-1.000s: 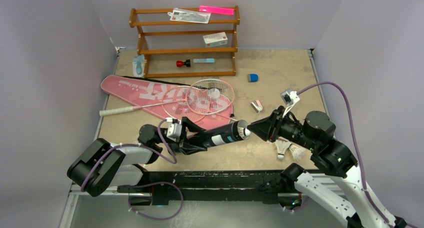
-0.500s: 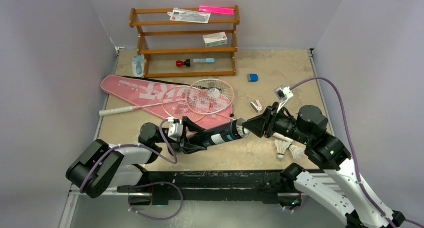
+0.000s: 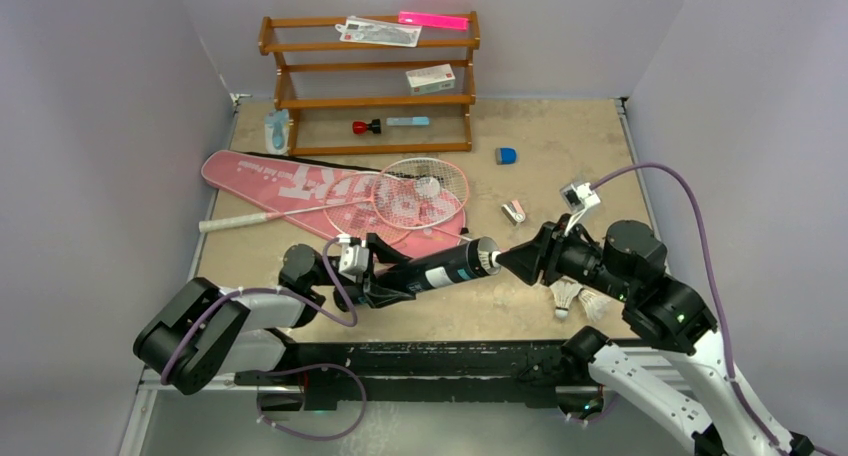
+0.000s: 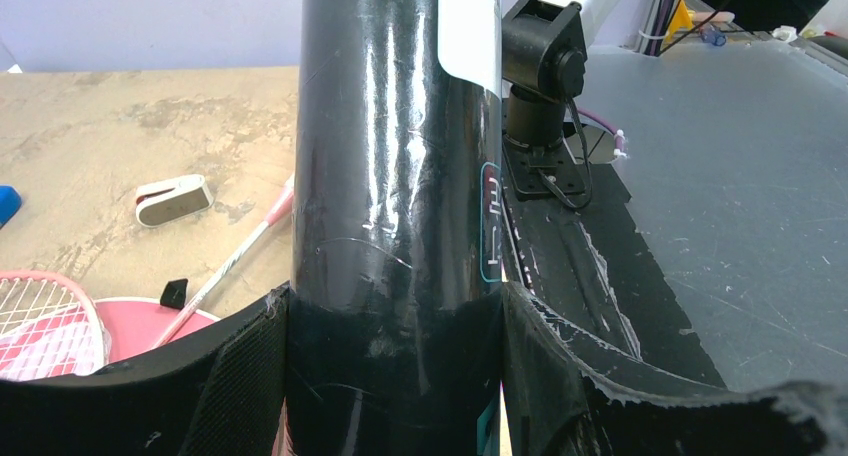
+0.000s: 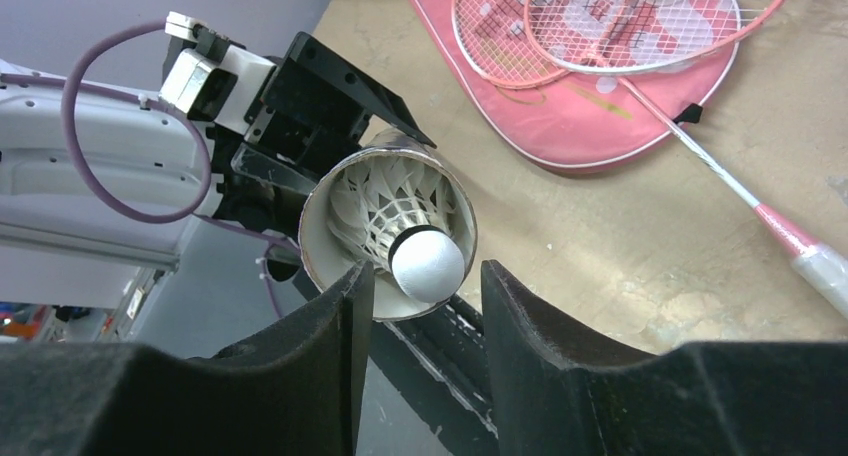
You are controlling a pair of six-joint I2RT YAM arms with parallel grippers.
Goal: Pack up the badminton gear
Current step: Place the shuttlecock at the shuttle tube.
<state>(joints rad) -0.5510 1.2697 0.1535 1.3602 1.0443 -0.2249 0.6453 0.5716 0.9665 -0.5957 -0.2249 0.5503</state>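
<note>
One pink bag [image 3: 290, 179] lay beyond the black tube [image 3: 440, 267], with two rackets [image 3: 420, 191] on it. Left gripper [image 3: 398, 279] clamped round the tube. Right gripper [image 5: 425, 284] at the tube's mouth, jaws apart beside the seated shuttlecock [image 5: 428, 261]. Apparently two loose shuttlecocks [image 3: 578, 298] right of the tube.

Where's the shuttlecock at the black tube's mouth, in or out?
In. The shuttlecock sits feathers-first inside the black tube, cork at the rim, right gripper open around it.
</note>
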